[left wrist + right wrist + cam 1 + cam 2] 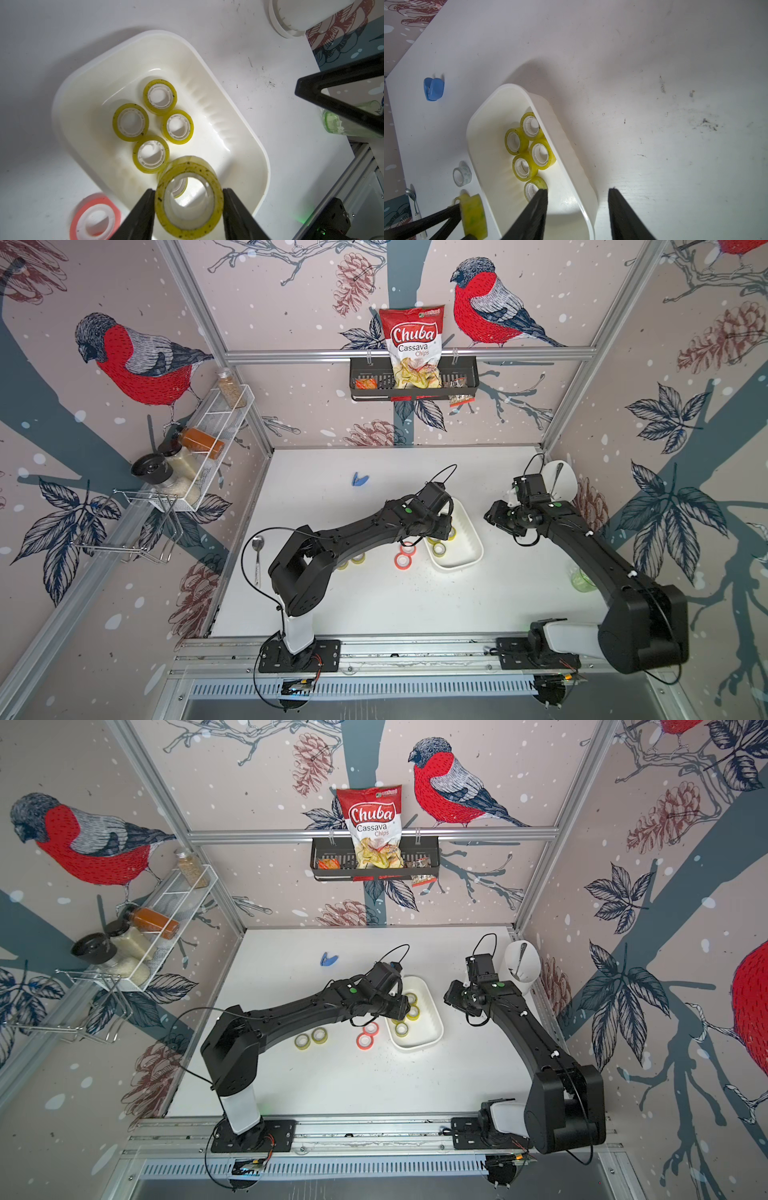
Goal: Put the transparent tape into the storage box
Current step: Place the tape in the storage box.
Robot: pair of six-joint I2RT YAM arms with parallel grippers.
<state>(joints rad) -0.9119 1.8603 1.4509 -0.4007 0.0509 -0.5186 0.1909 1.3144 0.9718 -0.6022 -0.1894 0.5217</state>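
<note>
Yellowish transparent tape roll is pinched across its outer diameter by the left gripper, hanging over the near end of the shallow white plastic storage box, directly above one of five like rolls lying inside. Right gripper hangs beside the box, jaws apart, empty. Risk: released here it lands on that roll or the rim, tips and hops out toward the red tape roll on the white tabletop; a tacky edge may also cling to a pad.
</note>
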